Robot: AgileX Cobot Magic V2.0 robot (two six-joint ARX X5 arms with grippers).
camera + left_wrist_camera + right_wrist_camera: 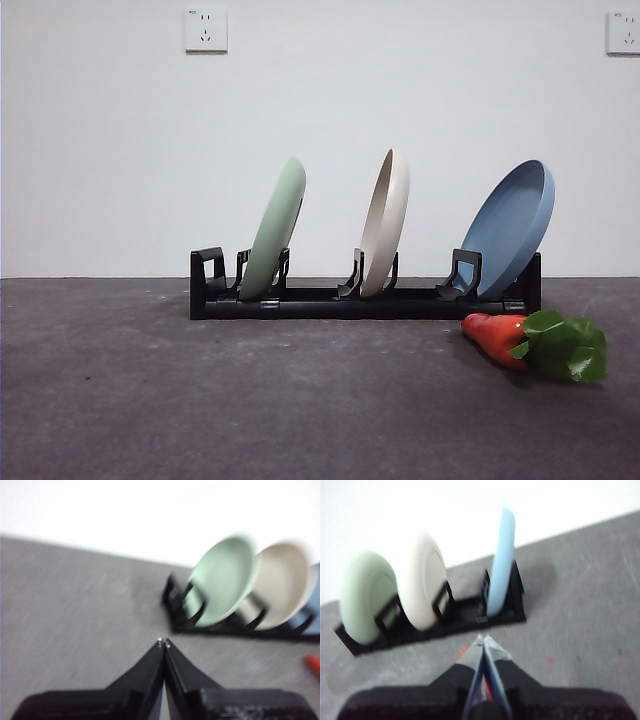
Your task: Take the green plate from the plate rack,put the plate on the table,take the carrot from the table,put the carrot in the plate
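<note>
White wall w/ two sockets point(205, 30) behind; the table point(200, 400) is lying dark grey and mottled in front of it. The plate rack point(360, 300) is sitting on it, carrying three plates, all leaning in their slots: the green plate point(275, 228) at one end, cream plate point(386, 220) in the middle, blue plate point(512, 226) at the other end. The carrot point(500, 338) is lying on the table just beside the rack's blue-plate end, leaves point(562, 345) pointing away from the rack.

Left gripper point(163, 642) is hanging above bare table, jaws clenched tip to tip, gripping nothing; green plate is ahead of it, apart. Right gripper point(483, 639) is likewise pressed closed and empty, w/ the rack ahead and an orange bit showing just under its tips.
</note>
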